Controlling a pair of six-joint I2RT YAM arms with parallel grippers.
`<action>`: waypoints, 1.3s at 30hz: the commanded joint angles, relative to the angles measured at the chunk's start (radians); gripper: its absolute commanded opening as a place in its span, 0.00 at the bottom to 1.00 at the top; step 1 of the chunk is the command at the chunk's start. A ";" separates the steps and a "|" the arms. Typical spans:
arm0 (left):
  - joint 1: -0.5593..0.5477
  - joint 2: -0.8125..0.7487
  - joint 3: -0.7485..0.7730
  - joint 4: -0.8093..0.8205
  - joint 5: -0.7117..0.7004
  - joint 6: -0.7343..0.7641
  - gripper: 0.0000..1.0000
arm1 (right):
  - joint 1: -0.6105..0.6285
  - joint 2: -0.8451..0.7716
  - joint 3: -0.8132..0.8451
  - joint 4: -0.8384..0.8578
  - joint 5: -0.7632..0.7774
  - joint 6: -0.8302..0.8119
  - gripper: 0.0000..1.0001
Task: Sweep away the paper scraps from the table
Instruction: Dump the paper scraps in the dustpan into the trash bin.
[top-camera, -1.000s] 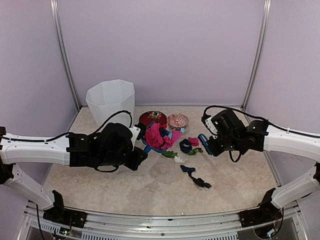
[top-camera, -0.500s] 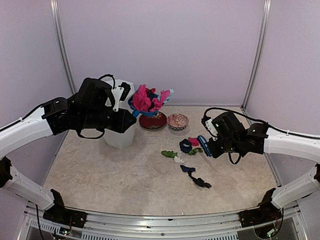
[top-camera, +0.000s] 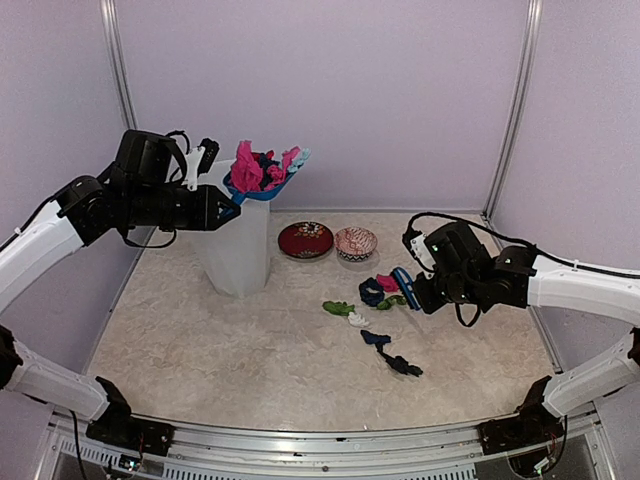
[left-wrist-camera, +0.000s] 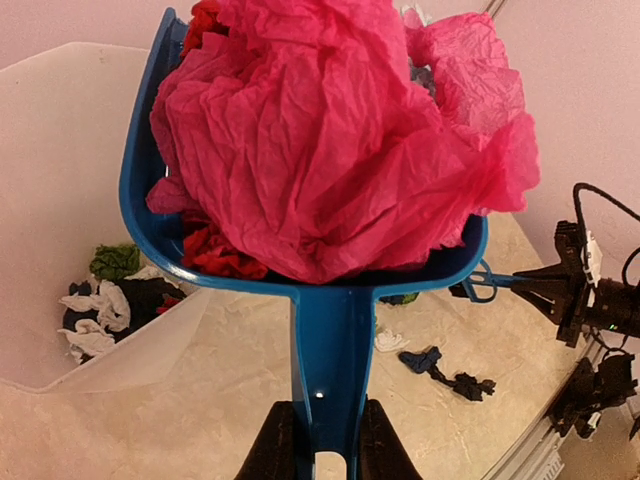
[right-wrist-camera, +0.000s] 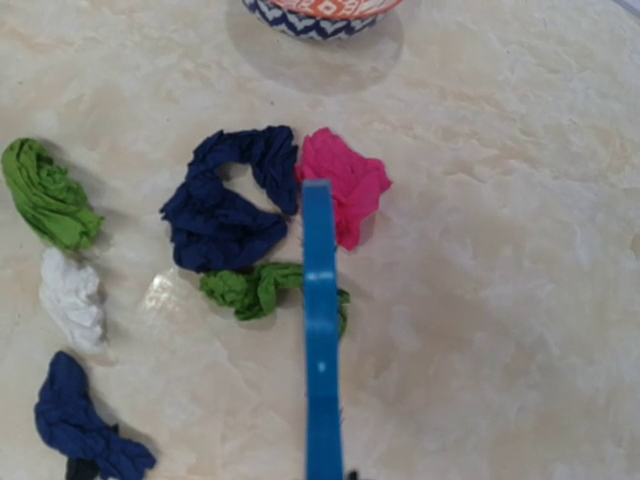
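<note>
My left gripper (left-wrist-camera: 329, 442) is shut on the handle of a blue dustpan (left-wrist-camera: 331, 330), held high over the rim of a white bin (top-camera: 238, 255). The pan (top-camera: 262, 190) is heaped with crumpled pink and red paper scraps (left-wrist-camera: 330, 140). More scraps (left-wrist-camera: 105, 300) lie in the bin's bottom. My right gripper (top-camera: 418, 292) is shut on a blue brush (right-wrist-camera: 320, 330) low over the table (top-camera: 250, 350). Under the brush lie loose scraps: navy (right-wrist-camera: 225, 205), pink (right-wrist-camera: 345, 190), green (right-wrist-camera: 250, 288), another green (right-wrist-camera: 45, 195), white (right-wrist-camera: 70, 295), and a navy and black strand (top-camera: 392, 355).
A red plate (top-camera: 306, 240) and a small patterned bowl stand at the back of the table beside the bin. Lilac walls with metal posts close in the back and sides.
My left arm has lifted the loaded dustpan off the table, up and to the left, to above the bin. The right arm and brush have stayed put.
</note>
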 joint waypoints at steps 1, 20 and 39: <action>0.094 -0.053 -0.033 0.083 0.227 -0.081 0.00 | -0.009 0.001 -0.006 0.023 -0.006 0.007 0.00; 0.425 -0.160 -0.392 0.693 0.822 -0.676 0.00 | -0.008 -0.011 -0.010 0.018 -0.008 0.020 0.00; 0.513 -0.075 -0.644 1.488 0.890 -1.383 0.00 | -0.009 -0.004 0.000 0.018 -0.005 0.023 0.00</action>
